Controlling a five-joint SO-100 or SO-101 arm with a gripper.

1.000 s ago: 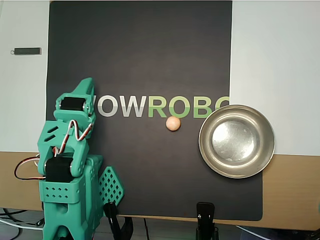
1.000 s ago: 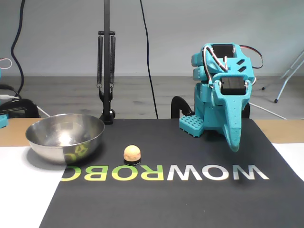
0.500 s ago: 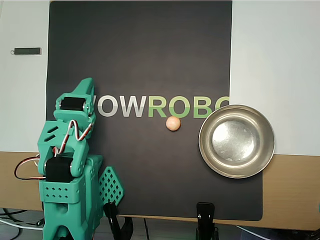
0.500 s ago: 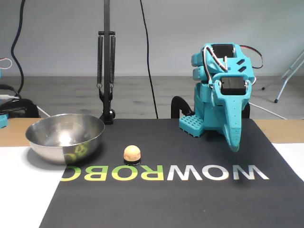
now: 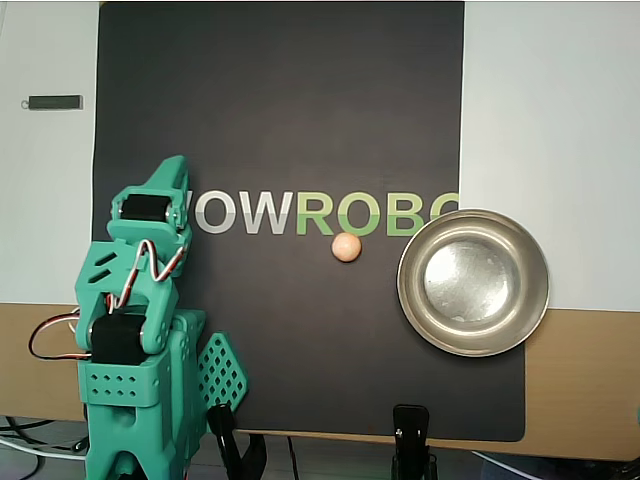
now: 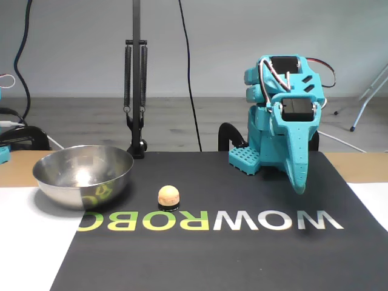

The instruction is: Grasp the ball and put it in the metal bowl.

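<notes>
The small peach-orange ball (image 5: 346,247) (image 6: 168,195) rests on the black mat just below the green letters, a short way left of the bowl in the overhead view. The shiny metal bowl (image 5: 474,283) (image 6: 83,176) stands empty at the mat's edge. My teal gripper (image 5: 172,172) (image 6: 299,183) is folded in by the arm's base, pointing down at the mat, its jaws shut with nothing in them. It hangs far from the ball, on the opposite side from the bowl.
A black mat (image 5: 280,130) with "WOWROBO" lettering covers the table's middle. A small dark bar (image 5: 55,102) lies on the white surface at the upper left of the overhead view. Clamp stands (image 5: 410,440) sit at the table's edge near the base.
</notes>
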